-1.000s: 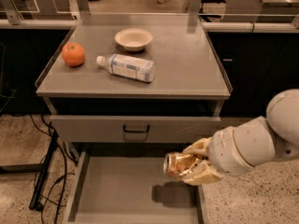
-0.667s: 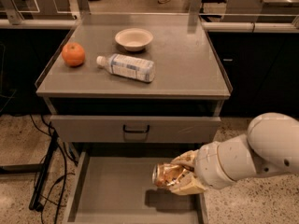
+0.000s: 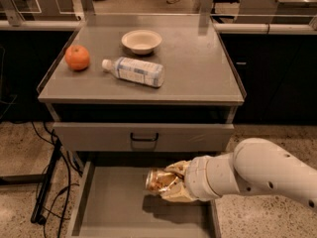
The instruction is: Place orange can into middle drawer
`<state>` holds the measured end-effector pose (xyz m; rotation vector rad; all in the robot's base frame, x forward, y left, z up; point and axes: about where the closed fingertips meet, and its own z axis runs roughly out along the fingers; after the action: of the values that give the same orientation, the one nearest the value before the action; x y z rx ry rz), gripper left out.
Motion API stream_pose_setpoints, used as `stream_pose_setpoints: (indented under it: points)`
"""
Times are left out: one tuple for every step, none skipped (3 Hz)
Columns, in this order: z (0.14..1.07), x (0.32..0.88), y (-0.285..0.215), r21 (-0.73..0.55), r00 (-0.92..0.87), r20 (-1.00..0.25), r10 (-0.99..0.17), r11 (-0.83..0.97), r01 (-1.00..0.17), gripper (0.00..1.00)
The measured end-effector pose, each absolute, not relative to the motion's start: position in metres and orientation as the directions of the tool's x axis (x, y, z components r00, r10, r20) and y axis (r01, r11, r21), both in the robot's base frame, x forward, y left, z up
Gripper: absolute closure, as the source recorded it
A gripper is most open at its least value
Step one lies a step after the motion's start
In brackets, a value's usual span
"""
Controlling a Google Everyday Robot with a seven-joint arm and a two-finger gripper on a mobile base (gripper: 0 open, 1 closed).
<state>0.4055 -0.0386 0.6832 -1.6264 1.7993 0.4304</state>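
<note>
The orange can is shiny golden-orange with mottled sides and lies sideways, its round metal end facing left. My gripper is shut on the can and holds it just above the floor of the open middle drawer, over its right half. The drawer is a wide shallow grey tray pulled out at the bottom of the cabinet. My white arm reaches in from the right.
On the cabinet top sit an orange fruit, a white-labelled plastic bottle lying on its side and a white bowl. A closed drawer front with a black handle is above the open drawer. Black cables trail on the floor at left.
My gripper has carried the can to the left and lower, deeper over the drawer floor. The things on the cabinet top have not moved.
</note>
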Motion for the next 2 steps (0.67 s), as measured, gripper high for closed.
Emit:
stream_pose_setpoints:
  points:
    - [0.682,0.406,-0.037,-0.190,-0.001,-0.663,-0.748,0.169,-0.967,1.00]
    - [0.674,0.408,-0.026,-0.207,0.015,-0.662,-0.750,0.164,-0.964,1.00]
